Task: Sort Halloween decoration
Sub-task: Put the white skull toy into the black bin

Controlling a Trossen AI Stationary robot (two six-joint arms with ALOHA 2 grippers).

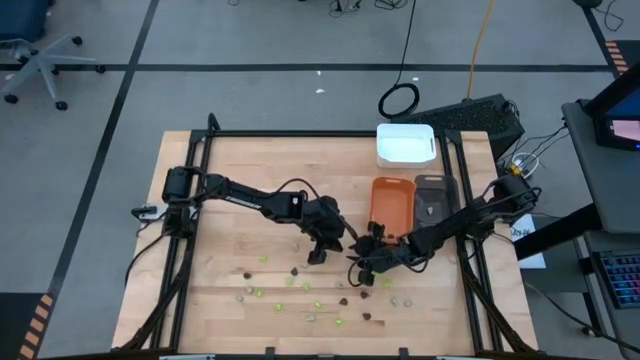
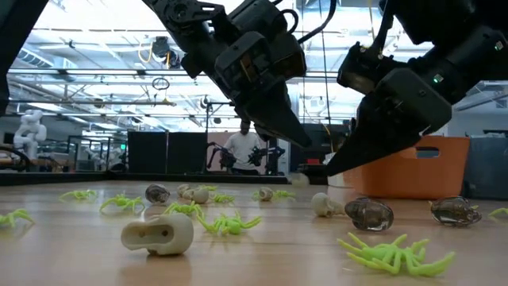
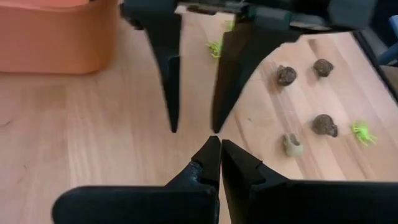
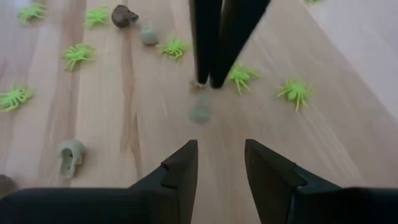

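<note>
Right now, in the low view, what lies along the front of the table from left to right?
Lime-green plastic spider at the left edge → pale beige skull lying on its side → lime-green spider → dark translucent brown skull → large lime-green spider.

Two dark, near-black jointed arms, black cables looped alongside. Left gripper (image 1: 318, 255) and right gripper (image 1: 361, 268): matte black wedge fingers tapering to points. Small green light on right wrist housing.

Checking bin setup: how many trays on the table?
3. White tray at the far edge; orange tray just nearer; grey tray right of the orange. None looks hidden.
</note>
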